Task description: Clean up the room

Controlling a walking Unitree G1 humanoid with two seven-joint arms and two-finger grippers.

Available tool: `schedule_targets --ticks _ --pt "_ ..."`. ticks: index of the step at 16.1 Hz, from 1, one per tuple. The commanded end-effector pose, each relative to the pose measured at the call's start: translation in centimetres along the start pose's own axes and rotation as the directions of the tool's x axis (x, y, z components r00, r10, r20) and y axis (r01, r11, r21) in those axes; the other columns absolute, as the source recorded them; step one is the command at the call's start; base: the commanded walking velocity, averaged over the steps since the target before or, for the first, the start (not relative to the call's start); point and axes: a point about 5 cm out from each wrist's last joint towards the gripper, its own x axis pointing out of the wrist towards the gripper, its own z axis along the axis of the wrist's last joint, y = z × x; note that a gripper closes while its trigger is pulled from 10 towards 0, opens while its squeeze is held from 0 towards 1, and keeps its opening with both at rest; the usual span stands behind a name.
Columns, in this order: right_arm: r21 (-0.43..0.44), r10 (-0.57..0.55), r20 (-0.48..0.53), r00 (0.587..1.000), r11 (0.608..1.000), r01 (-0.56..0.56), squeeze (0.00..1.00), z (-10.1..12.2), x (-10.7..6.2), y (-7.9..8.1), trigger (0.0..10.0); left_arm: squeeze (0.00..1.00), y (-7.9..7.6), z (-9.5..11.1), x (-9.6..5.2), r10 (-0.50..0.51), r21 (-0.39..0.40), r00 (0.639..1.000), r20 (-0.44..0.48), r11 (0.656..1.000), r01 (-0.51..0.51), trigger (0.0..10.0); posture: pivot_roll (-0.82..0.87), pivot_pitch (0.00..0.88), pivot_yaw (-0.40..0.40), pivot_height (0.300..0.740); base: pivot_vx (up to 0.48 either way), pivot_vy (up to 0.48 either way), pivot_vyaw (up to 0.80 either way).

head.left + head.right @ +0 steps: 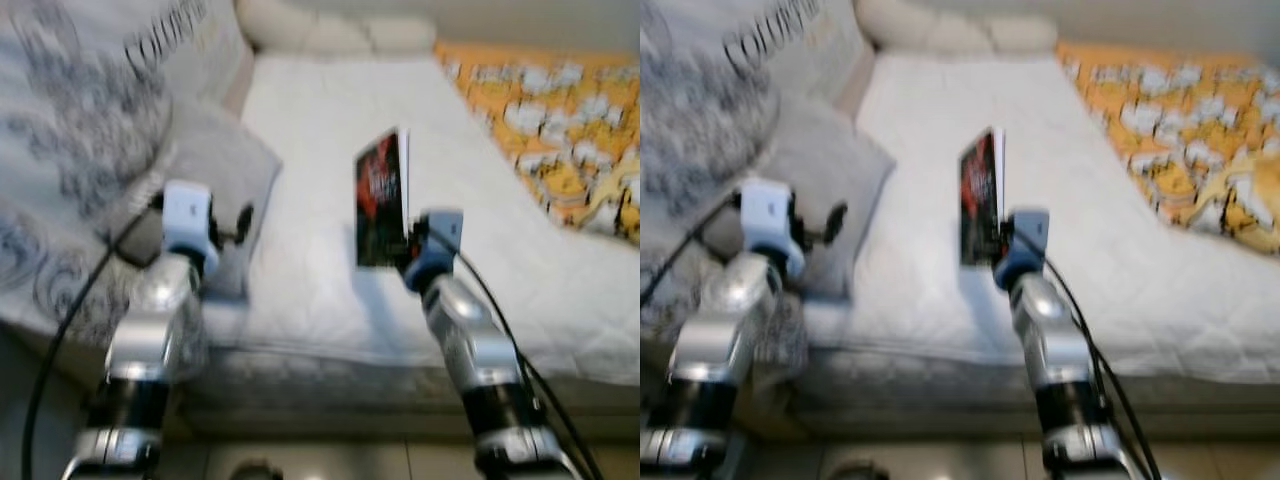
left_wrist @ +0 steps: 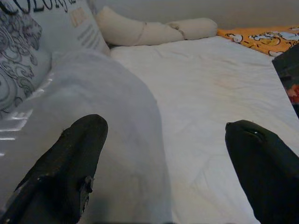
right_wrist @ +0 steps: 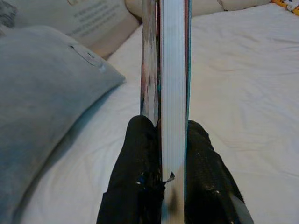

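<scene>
A book [image 1: 380, 198] with a black and red cover stands on edge above the white bed [image 1: 330, 130]. My right gripper [image 3: 170, 144] is shut on it, and its two black fingers [image 3: 135, 172] press both sides of the white page block [image 3: 173, 70]. My left gripper [image 2: 163, 154] is open over the grey pillow [image 2: 103, 121] at the bed's left side, with nothing between its fingers [image 2: 70, 163].
A large patterned grey cushion [image 1: 80, 110] leans at the left. A cream bolster [image 2: 145, 30] lies along the head of the bed. An orange patterned blanket [image 1: 550, 120] covers the right side. The bed's front edge [image 1: 330, 360] is just below my arms.
</scene>
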Motion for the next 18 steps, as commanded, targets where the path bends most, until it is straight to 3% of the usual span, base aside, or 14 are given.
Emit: schedule_targets --ticks 1,14,18 --pt "0.002 -0.014 0.051 0.999 1.0 0.014 0.0 1.36 0.01 -0.52 10.0 0.18 -0.65 0.39 0.14 -0.031 0.011 0.999 0.014 0.999 0.031 10.0 0.01 0.0 -0.011 0.74 0.292 0.0 0.0" --pt "-0.008 -0.027 0.045 0.999 1.0 0.027 0.0 1.28 0.02 -0.7 10.0 0.19 -0.6 0.41 0.13 -0.036 0.003 0.999 0.014 0.999 0.036 10.0 0.01 0.0 -0.01 0.74 0.335 0.0 0.0" --pt "-0.076 -0.013 0.024 1.0 0.997 0.015 0.0 1.16 0.18 -0.48 10.0 0.19 -0.51 0.42 0.18 -0.036 0.004 0.999 0.012 0.999 0.036 10.0 0.01 0.0 -0.009 0.74 0.358 0.0 0.2"
